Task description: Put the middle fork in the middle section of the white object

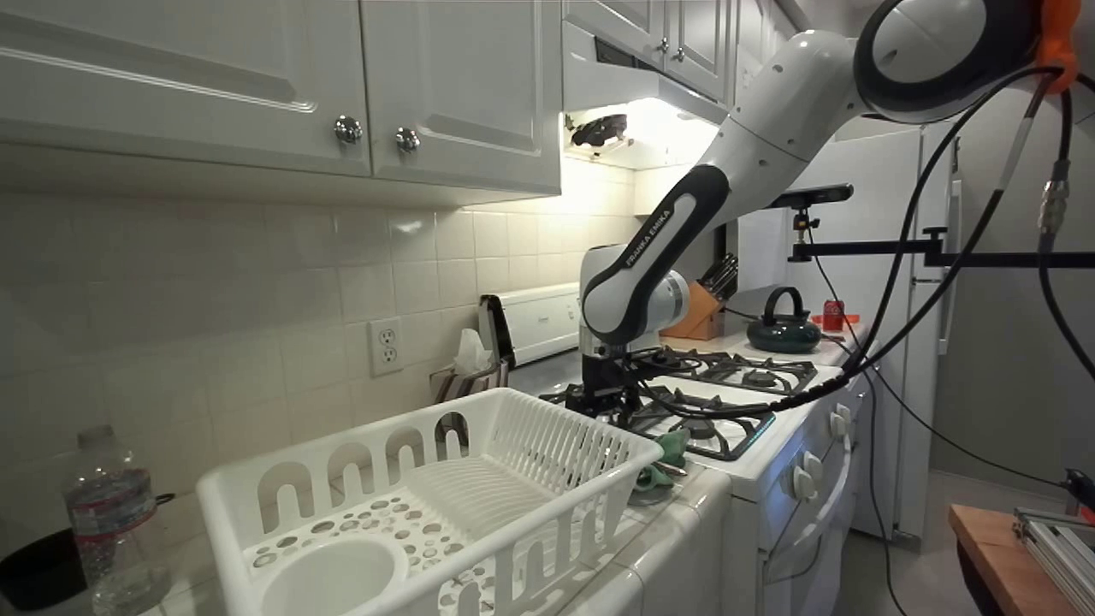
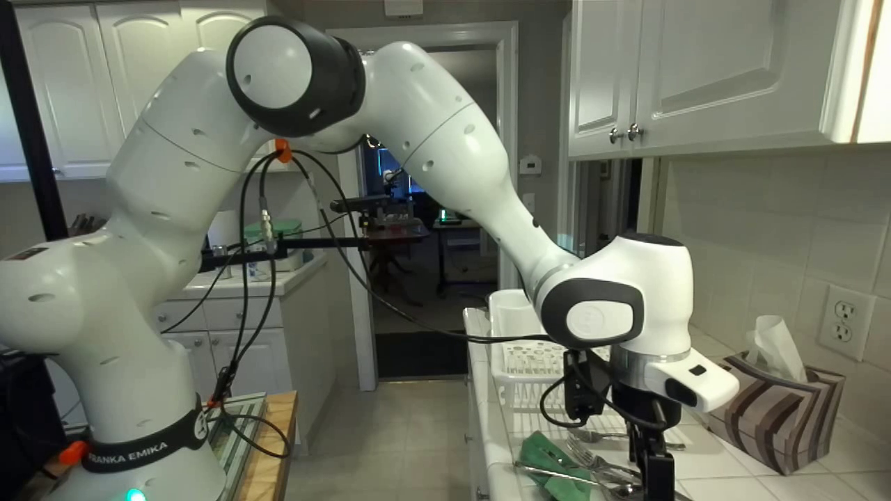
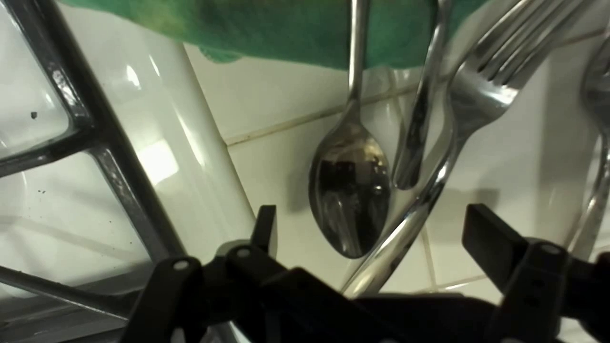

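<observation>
In the wrist view, the middle fork (image 3: pixel 476 105) lies on the counter tiles, its tines toward the upper right. Its shiny handle slants down and left, passing between the spread fingers of my gripper (image 3: pixel 371 212), and its lower end is hidden behind the gripper's body. Nothing is gripped; the black jaws stand wide apart just above the cutlery. The white object, a dish rack (image 1: pixel 479 492), sits on the counter in both exterior views, with arched side openings, a ridged floor section and a round compartment. My gripper points down beside the rack's stove end.
A spoon (image 3: pixel 350 190) and a slim utensil handle (image 3: pixel 411 162) lie close to the fork, also between the jaws. Another fork (image 3: pixel 598 90) is at the right edge. A green cloth (image 3: pixel 238 28), stove grate (image 3: pixel 109 143) and tissue box (image 2: pixel 779 410) are nearby.
</observation>
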Robot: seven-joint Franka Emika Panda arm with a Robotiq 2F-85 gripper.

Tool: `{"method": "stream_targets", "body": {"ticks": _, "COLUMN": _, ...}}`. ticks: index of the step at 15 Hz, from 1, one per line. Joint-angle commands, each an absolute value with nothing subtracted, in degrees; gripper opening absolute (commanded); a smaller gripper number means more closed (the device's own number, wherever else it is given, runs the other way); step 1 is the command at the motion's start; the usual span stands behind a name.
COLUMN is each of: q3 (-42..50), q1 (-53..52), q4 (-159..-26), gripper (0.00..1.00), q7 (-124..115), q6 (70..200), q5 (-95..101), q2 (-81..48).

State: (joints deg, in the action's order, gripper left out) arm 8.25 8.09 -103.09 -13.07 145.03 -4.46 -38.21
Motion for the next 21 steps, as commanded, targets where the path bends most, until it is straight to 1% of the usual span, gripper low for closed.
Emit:
{"method": "stream_targets", "body": {"ticks": 1, "q3": 8.13, "q1": 7.97, "q4": -102.74, "gripper": 1.00, "q7": -13.54, "q6": 144.86, "q5": -5.65, "q2": -37.56}}
{"method": "stream_targets", "body": {"ticks": 2, "q3": 8.09, "q1": 7.97, "q4": -102.49, "gripper": 1.00, "q7": -13.51, "q6": 145.04, "q5": -5.65, "q2": -37.73}}
{"method": "stream_targets", "body": {"ticks": 3, "q3": 8.02, "q1": 7.98, "q4": -102.23, "gripper": 0.90, "q7": -13.32, "q6": 145.37, "q5": -5.59, "q2": -38.03}}
{"method": "stream_targets", "body": {"ticks": 6, "q3": 7.87, "q1": 7.96, "q4": -102.05, "gripper": 0.67, "q7": -12.71, "q6": 146.90, "q5": -5.35, "q2": -38.65}}
{"method": "stream_targets", "body": {"ticks": 8, "q3": 7.95, "q1": 7.93, "q4": -101.82, "gripper": 0.63, "q7": -12.72, "q6": 147.51, "q5": -5.22, "q2": -39.01}}
{"method": "stream_targets", "body": {"ticks": 9, "q3": 7.93, "q1": 7.98, "q4": -101.79, "gripper": 0.68, "q7": -12.62, "q6": 147.84, "q5": -5.21, "q2": -39.11}}
{"method": "stream_targets", "body": {"ticks": 10, "q3": 7.93, "q1": 8.02, "q4": -101.73, "gripper": 0.83, "q7": -12.54, "q6": 148.08, "q5": -5.20, "q2": -39.23}}
{"method": "stream_targets", "body": {"ticks": 11, "q3": 8.04, "q1": 7.96, "q4": -101.69, "gripper": 0.92, "q7": -12.58, "q6": 148.28, "q5": -5.09, "q2": -39.34}}
{"method": "stream_targets", "body": {"ticks": 12, "q3": 8.00, "q1": 8.02, "q4": -101.66, "gripper": 0.95, "q7": -12.51, "q6": 148.49, "q5": -5.14, "q2": -39.43}}
{"method": "stream_targets", "body": {"ticks": 13, "q3": 8.06, "q1": 7.99, "q4": -101.59, "gripper": 1.00, "q7": -12.52, "q6": 148.71, "q5": -5.07, "q2": -39.60}}
{"method": "stream_targets", "body": {"ticks": 14, "q3": 8.03, "q1": 8.04, "q4": -101.52, "gripper": 0.93, "q7": -12.45, "q6": 148.90, "q5": -5.09, "q2": -39.73}}
{"method": "stream_targets", "body": {"ticks": 15, "q3": 8.02, "q1": 8.05, "q4": -101.46, "gripper": 0.96, "q7": -12.43, "q6": 148.98, "q5": -5.10, "q2": -39.84}}
{"method": "stream_targets", "body": {"ticks": 16, "q3": 8.01, "q1": 8.06, "q4": -101.42, "gripper": 0.83, "q7": -12.41, "q6": 149.14, "q5": -5.11, "q2": -39.94}}
{"method": "stream_targets", "body": {"ticks": 17, "q3": 7.97, "q1": 8.10, "q4": -101.44, "gripper": 0.68, "q7": -12.35, "q6": 149.29, "q5": -5.15, "q2": -39.99}}
{"method": "stream_targets", "body": {"ticks": 18, "q3": 8.03, "q1": 8.05, "q4": -101.41, "gripper": 0.67, "q7": -12.39, "q6": 149.38, "q5": -5.09, "q2": -40.06}}
{"method": "stream_targets", "body": {"ticks": 19, "q3": 7.96, "q1": 8.13, "q4": -101.36, "gripper": 0.60, "q7": -12.29, "q6": 149.54, "q5": -5.15, "q2": -40.14}}
{"method": "stream_targets", "body": {"ticks": 20, "q3": 7.95, "q1": 8.14, "q4": -101.36, "gripper": 0.51, "q7": -12.27, "q6": 149.72, "q5": -5.16, "q2": -40.20}}
{"method": "stream_targets", "body": {"ticks": 21, "q3": 7.97, "q1": 8.14, "q4": -101.35, "gripper": 0.45, "q7": -12.22, "q6": 149.93, "q5": -5.12, "q2": -40.26}}
